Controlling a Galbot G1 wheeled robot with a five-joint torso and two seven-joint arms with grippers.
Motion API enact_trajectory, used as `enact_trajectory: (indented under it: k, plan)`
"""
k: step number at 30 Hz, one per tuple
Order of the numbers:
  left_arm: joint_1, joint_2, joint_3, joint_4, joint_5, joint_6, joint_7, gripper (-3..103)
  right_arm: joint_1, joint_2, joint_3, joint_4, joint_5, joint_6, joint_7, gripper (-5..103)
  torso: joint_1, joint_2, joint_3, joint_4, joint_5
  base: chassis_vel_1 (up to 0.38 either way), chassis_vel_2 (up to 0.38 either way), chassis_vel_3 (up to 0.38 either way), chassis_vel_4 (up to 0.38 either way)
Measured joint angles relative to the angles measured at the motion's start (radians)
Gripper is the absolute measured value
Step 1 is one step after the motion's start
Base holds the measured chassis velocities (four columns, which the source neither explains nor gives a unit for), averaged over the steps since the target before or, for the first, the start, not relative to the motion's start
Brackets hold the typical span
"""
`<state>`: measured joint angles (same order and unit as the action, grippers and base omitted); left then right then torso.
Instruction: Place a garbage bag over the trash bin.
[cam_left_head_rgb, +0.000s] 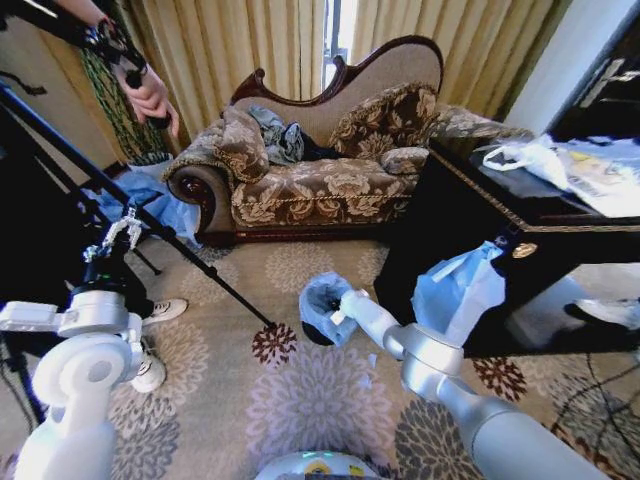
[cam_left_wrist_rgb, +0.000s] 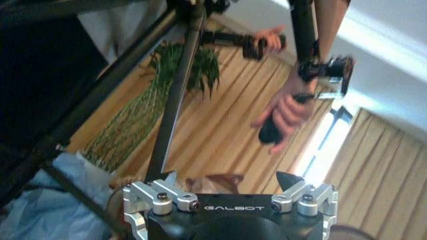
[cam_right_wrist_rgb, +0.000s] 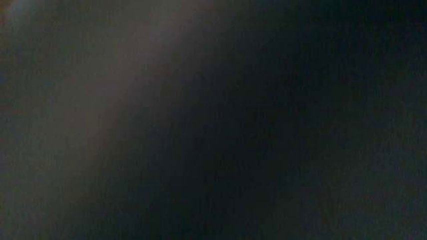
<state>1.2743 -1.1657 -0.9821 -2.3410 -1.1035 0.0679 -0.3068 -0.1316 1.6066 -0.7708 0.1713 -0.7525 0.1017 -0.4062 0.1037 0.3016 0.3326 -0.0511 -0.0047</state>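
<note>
Right gripper (cam_left_head_rgb: 335, 312) buried in garbage bag (cam_left_head_rgb: 322, 300) over trash bin (cam_left_head_rgb: 318, 333); finger state unreadable.

A brown sofa (cam_left_head_rgb: 320, 170) with a flower pattern stands by the yellow curtains (cam_left_head_rgb: 230, 50). Clothes (cam_left_head_rgb: 280, 135) lie on its seat. A dark table (cam_left_head_rgb: 520, 230) is on the right, with a white plastic bag (cam_left_head_rgb: 530, 160) on top. A black tripod (cam_left_head_rgb: 110, 200) stands on the flowery carpet (cam_left_head_rgb: 300, 400).
</note>
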Motion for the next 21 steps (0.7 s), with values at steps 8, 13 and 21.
enact_trajectory:
  k: [8,13,21]
  plan:
    - [0.013,-0.009,-0.001,0.007,0.007,-0.005,0.000,99,0.006,0.001,-0.050,0.057,0.173,-0.055,-0.011,65,-0.001,0.001,-0.001,0.0013,0.0001,0.000,0.000,0.000,0.000]
    - [0.025,-0.029,0.019,-0.003,0.025,-0.007,0.002,99,0.027,0.000,-0.075,0.116,0.242,-0.087,-0.008,81,-0.001,0.001,-0.001,0.0003,-0.0001,0.000,0.000,0.000,0.000]
    - [0.049,-0.056,0.045,-0.021,0.043,-0.015,0.005,100,0.072,0.001,-0.071,0.169,0.262,-0.136,0.016,100,-0.001,0.002,-0.001,0.0004,-0.0003,0.000,0.000,0.000,0.000]
